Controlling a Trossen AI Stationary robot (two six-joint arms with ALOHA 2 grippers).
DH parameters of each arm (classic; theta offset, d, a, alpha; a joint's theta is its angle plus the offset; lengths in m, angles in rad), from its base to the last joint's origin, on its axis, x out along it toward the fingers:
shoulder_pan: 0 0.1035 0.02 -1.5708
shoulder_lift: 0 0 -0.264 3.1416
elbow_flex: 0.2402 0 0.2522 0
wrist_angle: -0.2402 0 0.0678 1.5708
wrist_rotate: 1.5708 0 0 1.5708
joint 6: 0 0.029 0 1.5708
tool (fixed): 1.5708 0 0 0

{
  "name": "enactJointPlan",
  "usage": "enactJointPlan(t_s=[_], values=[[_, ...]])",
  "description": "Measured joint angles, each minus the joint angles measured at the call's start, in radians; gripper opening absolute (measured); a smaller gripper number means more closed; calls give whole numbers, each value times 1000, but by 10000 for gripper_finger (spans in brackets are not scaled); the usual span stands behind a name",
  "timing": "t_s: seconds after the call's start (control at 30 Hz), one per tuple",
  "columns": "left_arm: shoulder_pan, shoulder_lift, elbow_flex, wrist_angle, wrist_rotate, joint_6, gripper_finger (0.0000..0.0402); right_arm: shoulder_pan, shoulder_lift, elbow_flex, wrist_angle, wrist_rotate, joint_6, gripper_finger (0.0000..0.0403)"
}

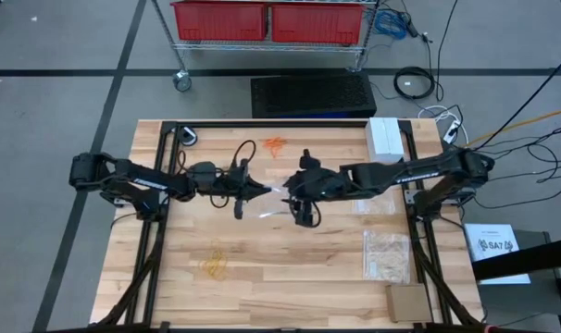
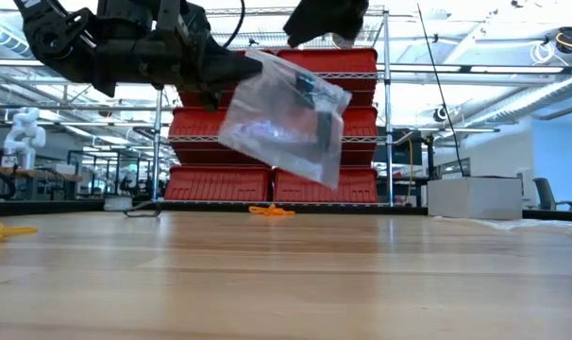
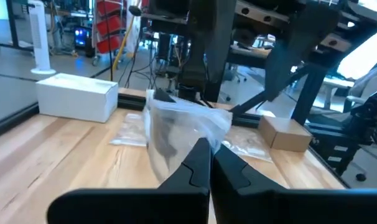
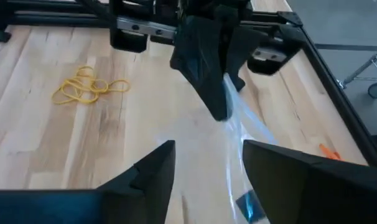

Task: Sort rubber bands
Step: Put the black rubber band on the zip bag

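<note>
Pinching a clear plastic bag (image 2: 284, 121) by one edge above mid-table, left gripper (image 1: 260, 189) with fingers pressed tight together. Hovering just beside the hanging bag, right gripper (image 4: 207, 163) with jaws spread apart, gripping nothing. Lying on the wood well apart: orange rubber bands (image 1: 275, 145) toward the far edge, pale yellow rubber bands (image 4: 87, 86) on the near-left side.

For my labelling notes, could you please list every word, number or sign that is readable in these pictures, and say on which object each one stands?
"SA7", with a small mark on each side too small to read: on the white sheet beside the table's right edge, high view.
White box: no print readable.
Cardboard box: no print readable.
Clear plastic bag pinched by the left gripper: dark contents, no readable text.
Red bins: no label visible.
</note>
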Motion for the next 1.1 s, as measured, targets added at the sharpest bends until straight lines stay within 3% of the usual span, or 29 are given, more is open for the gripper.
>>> enactJointPlan(t_s=[0.23,0.37,0.53,0.7,0.87,0.97,1.1], values=[[-13,0,0,0,4,35,0,19,-8,1,-171,187,22,138],[-18,0,0,0,4,59,0,20,-8,-2,-281,194,89,128],[-19,-20,-6,-10,4,84,0,31,-30,-111,-271,193,151,128],[-19,-100,-45,-27,4,102,0,32,-149,-384,-6,179,207,128],[-24,-189,-95,-20,6,101,0,38,-263,-674,528,160,215,128],[-41,-207,-102,18,37,105,0,25,-252,-809,858,118,216,128],[-59,-208,-102,53,61,129,0,2,-188,-889,1166,92,219,136]])
